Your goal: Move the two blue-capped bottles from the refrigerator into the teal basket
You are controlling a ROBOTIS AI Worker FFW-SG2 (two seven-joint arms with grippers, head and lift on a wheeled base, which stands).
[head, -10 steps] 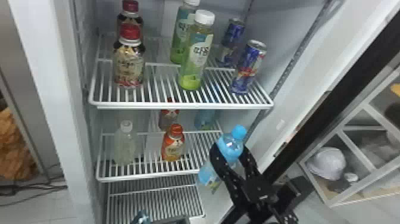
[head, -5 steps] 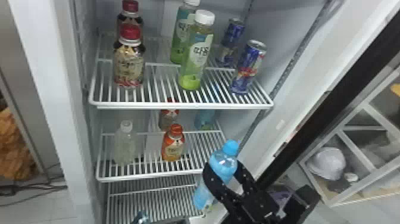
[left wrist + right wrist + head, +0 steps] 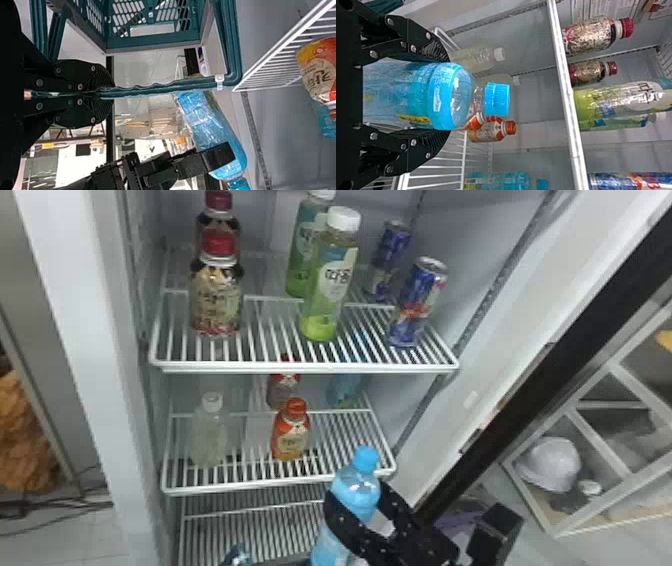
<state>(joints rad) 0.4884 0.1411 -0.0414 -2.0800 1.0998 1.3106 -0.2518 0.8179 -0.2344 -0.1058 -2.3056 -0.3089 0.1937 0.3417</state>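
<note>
right end effector (image 3: 358,495) around blue-capped bottle (image 3: 355,485)

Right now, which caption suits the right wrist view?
Right end effector grips one blue-capped bottle; a second bottle stands inside the refrigerator.

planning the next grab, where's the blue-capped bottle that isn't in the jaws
In the head view, that bottle stands at the back right of the shelf below the green bottles, right of the rear orange bottle.
</note>
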